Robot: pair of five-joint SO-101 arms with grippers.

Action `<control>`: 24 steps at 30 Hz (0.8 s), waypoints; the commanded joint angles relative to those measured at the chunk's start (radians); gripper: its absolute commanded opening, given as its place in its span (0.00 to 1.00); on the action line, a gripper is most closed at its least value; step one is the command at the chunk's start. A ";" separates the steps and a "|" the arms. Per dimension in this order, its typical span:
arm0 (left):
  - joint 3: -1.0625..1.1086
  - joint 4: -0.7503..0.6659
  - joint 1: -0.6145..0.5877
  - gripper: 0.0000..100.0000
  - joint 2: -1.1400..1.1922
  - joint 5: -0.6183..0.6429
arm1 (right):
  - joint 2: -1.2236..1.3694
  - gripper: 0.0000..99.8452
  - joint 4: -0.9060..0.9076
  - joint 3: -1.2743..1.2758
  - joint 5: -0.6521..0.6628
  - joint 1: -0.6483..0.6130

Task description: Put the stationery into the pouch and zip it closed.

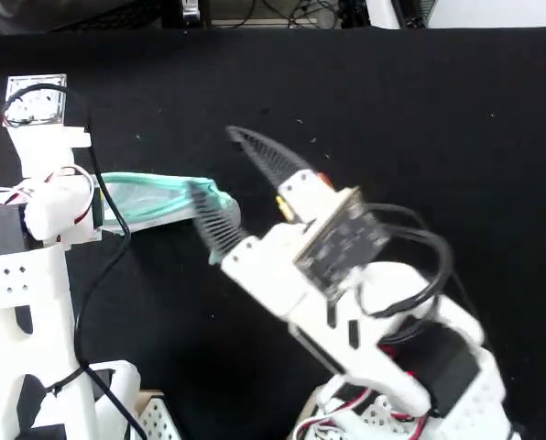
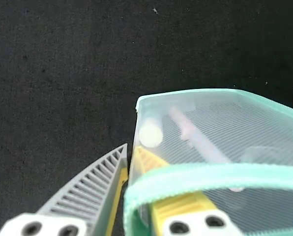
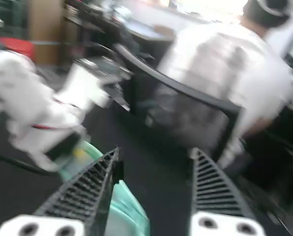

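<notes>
The pouch (image 1: 158,197) is translucent with a teal zip edge and is held off the black table at the left. My left gripper (image 2: 131,150) is shut on the pouch (image 2: 220,142): its grey finger (image 2: 87,191) is outside the wall and its yellow one (image 2: 178,209) inside the mouth. Inside lie a pale round-ended stick (image 2: 150,132) and a whitish pen (image 2: 198,140). My right gripper (image 1: 238,188) is open at the pouch's free end, one dark finger (image 1: 220,225) over the pouch and the other beyond it. In the right wrist view the pouch (image 3: 129,219) sits by one finger (image 3: 95,189).
The black tabletop (image 1: 420,119) stretches wide behind and to the right of the arms. The left arm's white body (image 1: 35,266) stands along the left edge, with a black cable (image 1: 94,275) hanging beside it. The right arm's base (image 1: 410,367) fills the near right.
</notes>
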 commanded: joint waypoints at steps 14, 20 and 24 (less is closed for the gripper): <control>0.056 -0.028 -0.022 0.03 0.020 -0.014 | 0.019 0.14 -0.081 0.826 0.009 0.543; 0.056 -0.028 -0.022 0.03 0.020 -0.014 | 0.107 0.14 -0.157 0.834 0.068 0.542; 0.056 -0.028 -0.022 0.03 0.020 -0.014 | 0.340 0.14 -0.183 0.702 0.074 0.540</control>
